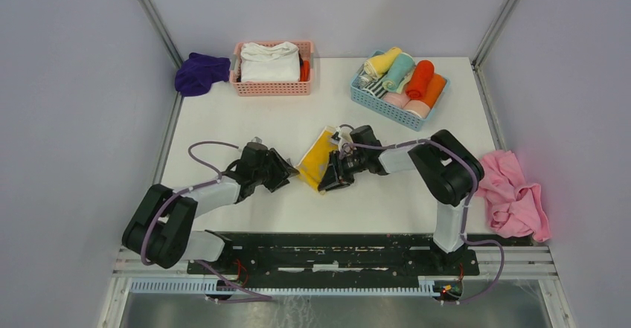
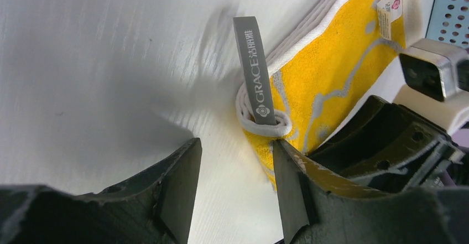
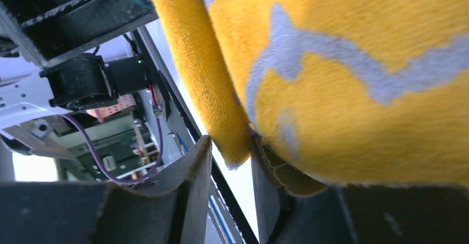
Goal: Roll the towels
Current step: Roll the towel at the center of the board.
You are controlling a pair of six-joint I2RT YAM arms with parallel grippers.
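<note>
Left wrist: towel [image 2: 332, 78] corner beside pincer [image 2: 235, 147].

My left pincer [image 2: 236, 144] and right pincer [image 3: 231, 144] are black. The yellow towel [image 2: 332, 72] is bright, with pale grey squiggles, white edging and a grey loop [image 2: 254, 61] lettered white. The tabletop [image 1: 245, 120] is white. The purple towel [image 1: 199, 73] is plain and dark. The pink basket [image 1: 271, 88] has white cloths [image 1: 269, 64]. The blue basket [image 1: 387, 108] has yellow, mint, orange and pink rolls [image 1: 420, 79]. The pink cloth [image 1: 513, 194] is plain.
</note>
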